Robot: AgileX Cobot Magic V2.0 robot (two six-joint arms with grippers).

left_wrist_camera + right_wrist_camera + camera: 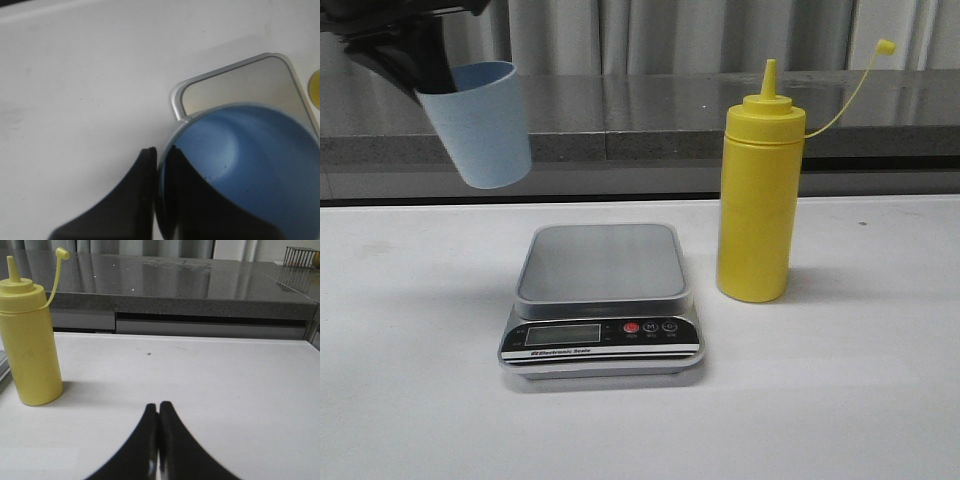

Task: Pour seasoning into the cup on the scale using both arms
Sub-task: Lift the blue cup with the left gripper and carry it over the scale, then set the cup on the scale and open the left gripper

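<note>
Cup (480, 122) hangs in our left tool (405, 60), clamped on its rim, high and left of the scale (602, 300). Our right tool (159, 412) is pressed closed, empty. The bottle (759, 200) waits on the desk (840, 400). We judge a tilted release could tip the cup off the scale.

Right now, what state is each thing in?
cup: held in the air by the left gripper, tilted, empty
scale: platform bare
seasoning bottle: upright on the table, cap off, held up on its tether
right gripper: jaws shut, empty
</note>
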